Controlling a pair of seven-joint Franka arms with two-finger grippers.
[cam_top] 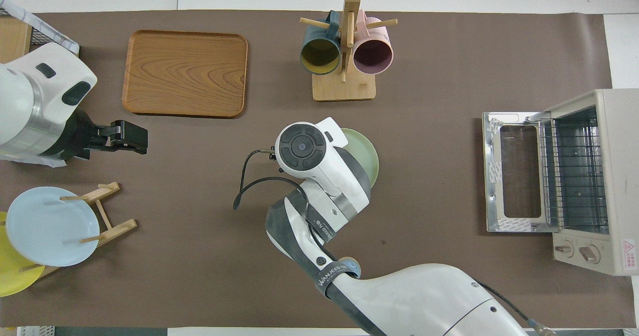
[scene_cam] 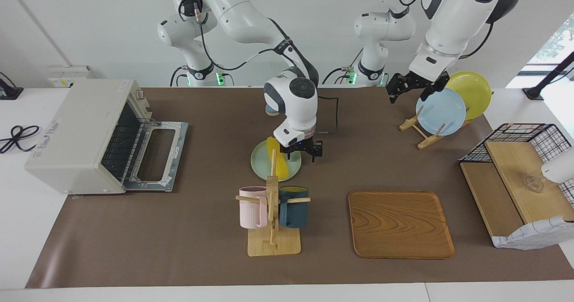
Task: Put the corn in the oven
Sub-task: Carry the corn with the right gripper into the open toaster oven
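The corn (scene_cam: 276, 157) lay on a pale green plate (scene_cam: 262, 167) near the middle of the table, its length running toward and away from the robots. In the facing view the right gripper (scene_cam: 301, 151) was down low just beside the cob, on the side toward the left arm's end of the table; whether its fingers were spread or closing could not be told, and nothing showed it touching the cob. A wooden mug rack (scene_cam: 273, 221) with a pink mug (scene_cam: 252, 207) and a dark blue mug (scene_cam: 293, 207) stood just farther from the robots than the plate, its post overlapping the cob in this view. The oven (scene_cam: 85, 136) sat at the right arm's end, its door (scene_cam: 154, 155) dropped flat and the rack bare, with open brown mat between it and the plate. The left gripper (scene_cam: 410, 88) hung with fingers spread, holding nothing, over the mat beside a plate stand (scene_cam: 421, 133) bearing a blue plate (scene_cam: 441, 111) and a yellow plate (scene_cam: 471, 93). A wooden tray (scene_cam: 400, 224) lay toward the left arm's end.

In the overhead view the right arm's wrist (cam_top: 309, 151) covered the corn and most of the green plate (cam_top: 364, 154), so only the plate's rim showed. The oven (cam_top: 579, 186) stood open toward the plate, the mat in front of its door (cam_top: 514, 173) bare. The left gripper (cam_top: 127, 137) waited over the mat, near the tray (cam_top: 185, 73).
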